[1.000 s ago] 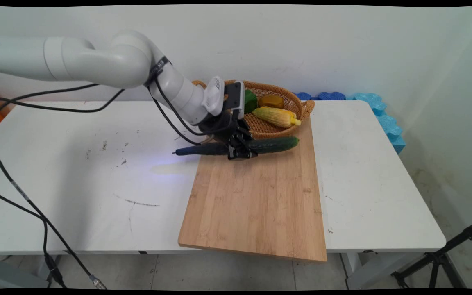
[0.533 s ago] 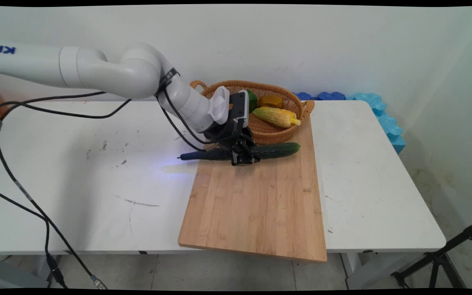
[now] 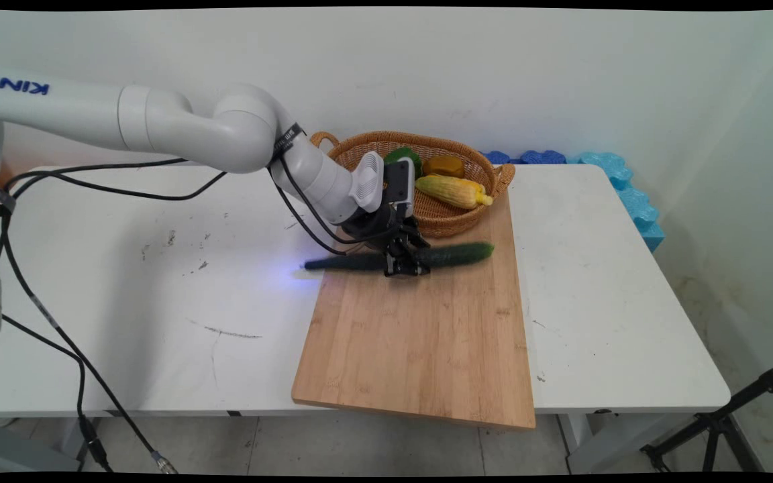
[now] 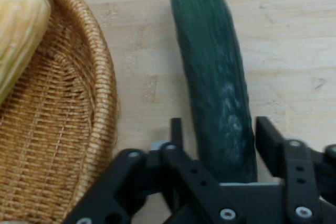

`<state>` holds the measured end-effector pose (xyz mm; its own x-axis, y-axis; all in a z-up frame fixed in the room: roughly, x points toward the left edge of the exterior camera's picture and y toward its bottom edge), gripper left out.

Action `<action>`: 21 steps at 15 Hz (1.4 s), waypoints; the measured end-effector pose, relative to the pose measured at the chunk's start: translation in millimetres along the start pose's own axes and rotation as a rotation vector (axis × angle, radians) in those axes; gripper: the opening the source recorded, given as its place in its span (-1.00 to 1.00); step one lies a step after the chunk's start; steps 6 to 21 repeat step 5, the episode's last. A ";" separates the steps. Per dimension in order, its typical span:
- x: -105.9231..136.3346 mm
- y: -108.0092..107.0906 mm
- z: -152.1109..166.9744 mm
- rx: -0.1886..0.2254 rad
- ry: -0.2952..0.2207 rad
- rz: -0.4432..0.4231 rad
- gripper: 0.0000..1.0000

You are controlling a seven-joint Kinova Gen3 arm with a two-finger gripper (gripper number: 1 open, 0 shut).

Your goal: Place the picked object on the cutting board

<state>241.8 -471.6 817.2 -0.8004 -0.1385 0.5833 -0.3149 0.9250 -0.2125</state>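
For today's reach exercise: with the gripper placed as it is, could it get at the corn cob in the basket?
Probably not yet. The gripper is shut on the cucumber over the board; the corn cob lies uncovered in the basket beside it, but the fingers are occupied.

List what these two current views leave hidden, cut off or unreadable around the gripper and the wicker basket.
- Long dark green cucumber: its middle is hidden by the black two-finger gripper in the main view; the hand view's top edge cuts off its tip.
- Green vegetable in the woven wicker basket: mostly behind the arm's wrist; kind unclear.
- Yellow corn cob: cut by the hand view's left edge.
- Brown rounded item: too small to identify.
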 end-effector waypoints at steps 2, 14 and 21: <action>-0.5 -0.3 2.9 0.000 0.000 0.001 1.00; -1.1 -0.4 6.5 -0.001 0.000 0.005 1.00; -1.1 -0.4 6.5 -0.001 0.000 0.005 1.00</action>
